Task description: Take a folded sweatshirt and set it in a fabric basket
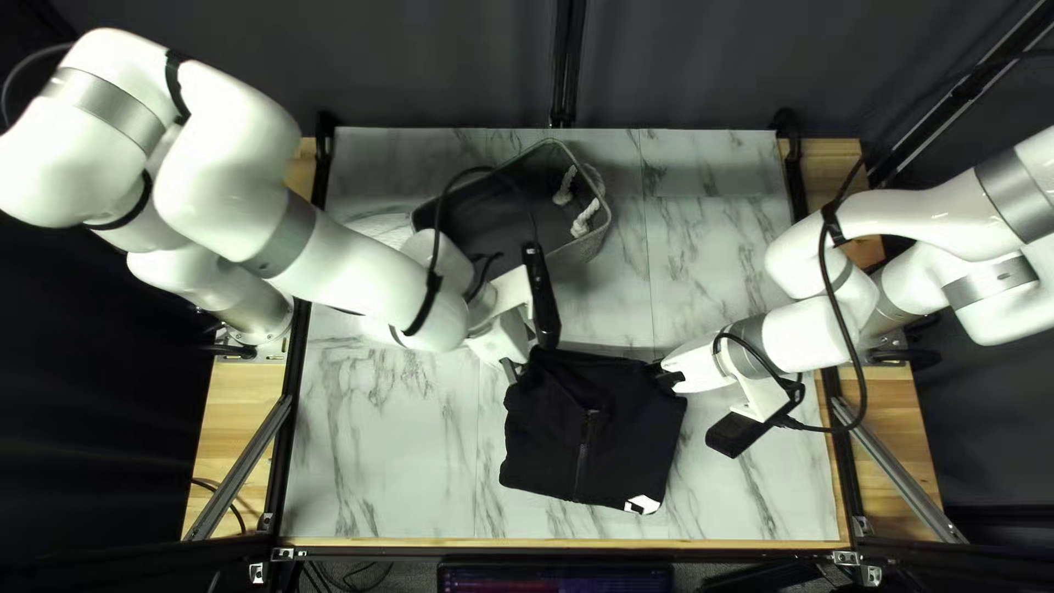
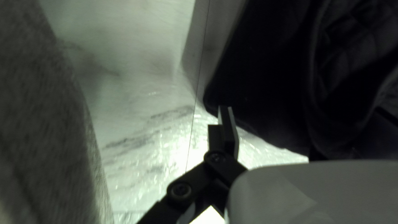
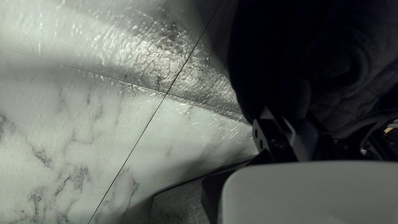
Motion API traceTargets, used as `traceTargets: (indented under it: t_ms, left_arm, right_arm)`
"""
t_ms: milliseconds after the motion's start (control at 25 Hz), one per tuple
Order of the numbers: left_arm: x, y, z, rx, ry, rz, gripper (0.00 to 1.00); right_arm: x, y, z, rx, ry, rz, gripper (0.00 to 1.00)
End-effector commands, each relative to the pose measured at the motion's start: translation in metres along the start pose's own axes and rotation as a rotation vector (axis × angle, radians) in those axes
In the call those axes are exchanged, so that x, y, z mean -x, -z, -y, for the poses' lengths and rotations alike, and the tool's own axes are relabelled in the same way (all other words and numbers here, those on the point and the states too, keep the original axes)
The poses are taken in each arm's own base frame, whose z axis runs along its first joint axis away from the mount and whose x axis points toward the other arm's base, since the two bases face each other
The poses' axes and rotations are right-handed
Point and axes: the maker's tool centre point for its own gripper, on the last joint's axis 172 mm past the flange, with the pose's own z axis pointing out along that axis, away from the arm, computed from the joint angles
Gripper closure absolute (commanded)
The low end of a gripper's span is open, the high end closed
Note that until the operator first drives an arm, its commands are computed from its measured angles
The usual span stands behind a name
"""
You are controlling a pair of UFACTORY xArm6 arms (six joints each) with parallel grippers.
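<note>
The black sweatshirt (image 1: 598, 434) lies folded on the table near its front edge, its zip facing up. At its back left corner is my left gripper (image 1: 514, 370); at its back right corner is my right gripper (image 1: 668, 375). In the left wrist view the gripper (image 2: 226, 128) meets the edge of the dark sweatshirt (image 2: 269, 79). The right wrist view shows that gripper (image 3: 284, 135) against the sweatshirt (image 3: 269, 54); dark cloth and the mount hide how its grip stands. Behind the sweatshirt stands the fabric basket (image 1: 598, 236), partly covered by my left arm.
White rope handles (image 1: 582, 220) hang at the basket's right side. The basket's grey wall (image 2: 45, 124) rises close beside my left gripper, and grey fabric (image 3: 178, 205) also shows beside my right gripper. Marbled table (image 1: 384, 450) extends left of the sweatshirt.
</note>
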Motion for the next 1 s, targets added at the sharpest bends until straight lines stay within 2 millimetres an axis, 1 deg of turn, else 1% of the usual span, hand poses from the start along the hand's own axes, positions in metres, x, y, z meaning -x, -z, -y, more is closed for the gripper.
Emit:
traceTargets:
  t_ms: [40,160,520,800,840,880,920,1000]
  left_arm:
    - [0.001,-0.006,-0.009,0.005,-0.012,0.020,0.00]
    - [-0.002,-0.011,-0.017,0.019,-0.030,0.040,0.00]
    - [0.006,-0.016,-0.015,0.049,-0.038,0.066,0.00]
    - [0.005,-0.031,-0.023,0.069,-0.040,0.103,0.00]
    - [0.005,-0.031,-0.024,0.073,-0.041,0.113,0.16]
    - [0.006,-0.030,-0.025,0.076,-0.041,0.119,0.75]
    - [0.006,-0.030,-0.026,0.080,-0.043,0.128,0.93]
    - [0.006,-0.032,-0.028,0.090,-0.042,0.140,1.00]
  right_arm:
    - [0.000,0.000,0.001,-0.002,-0.002,0.001,1.00]
    - [0.000,-0.001,0.001,-0.004,-0.004,0.001,1.00]
    - [-0.001,-0.001,0.001,-0.005,-0.002,0.002,1.00]
    - [-0.001,-0.001,0.001,-0.006,0.000,0.003,1.00]
    - [-0.001,-0.001,0.001,-0.006,0.000,0.003,1.00]
    - [-0.001,-0.001,0.001,-0.006,0.000,0.003,1.00]
    - [-0.001,-0.002,0.002,-0.006,-0.001,0.003,1.00]
    - [-0.001,-0.002,0.002,-0.006,-0.001,0.003,1.00]
